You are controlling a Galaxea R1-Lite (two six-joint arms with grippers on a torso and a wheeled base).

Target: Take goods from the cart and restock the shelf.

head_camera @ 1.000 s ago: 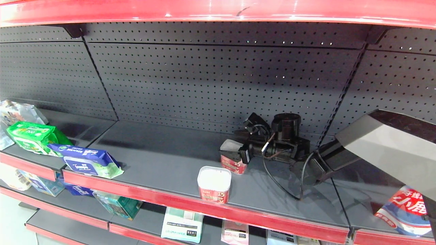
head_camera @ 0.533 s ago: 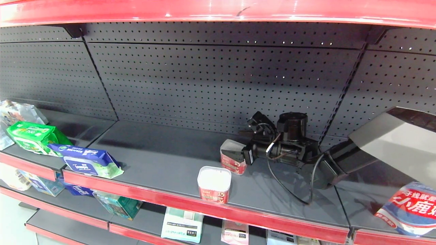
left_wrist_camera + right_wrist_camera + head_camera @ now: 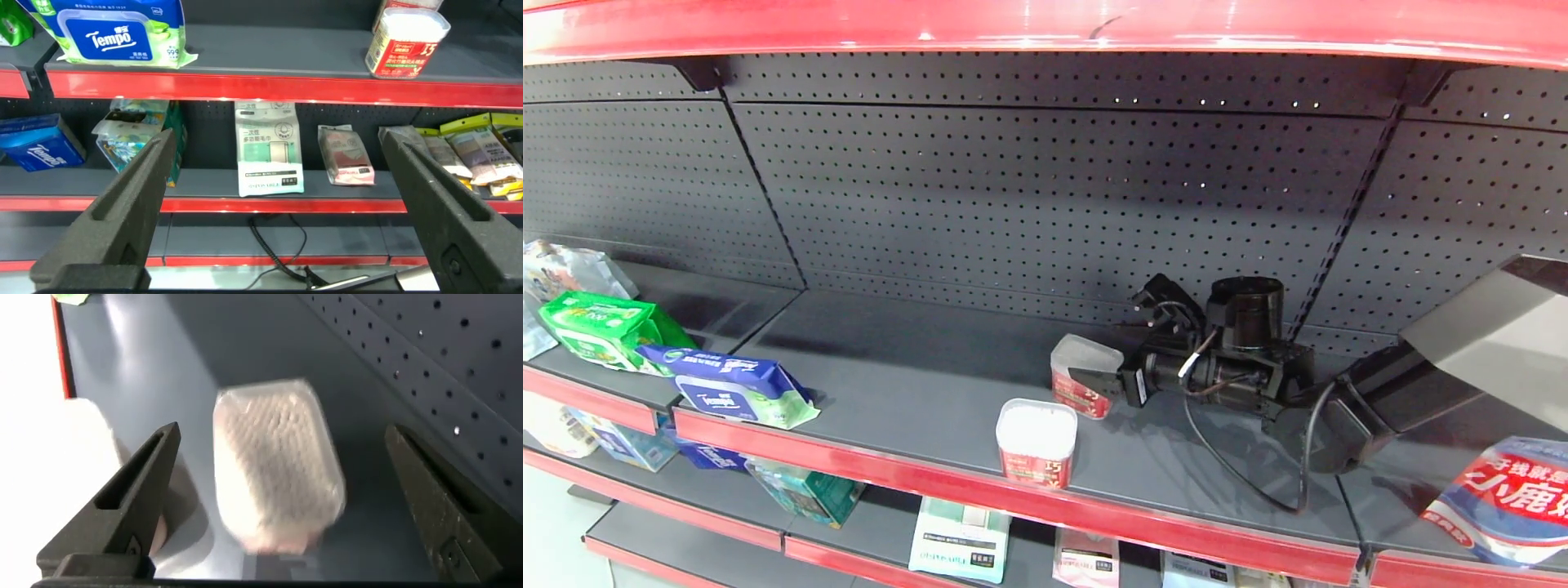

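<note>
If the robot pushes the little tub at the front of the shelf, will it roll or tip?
Probably no rolling: the tub stands upright on a flat base with squarish sides. It looks small and likely light, so a nudge may slide it. It sits near the shelf's red front edge, so a forward push might drop it.

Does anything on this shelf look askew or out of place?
The blue wipes pack lies at an angle, one corner just behind the shelf's red front edge. The rear tub seems slightly tilted.
</note>
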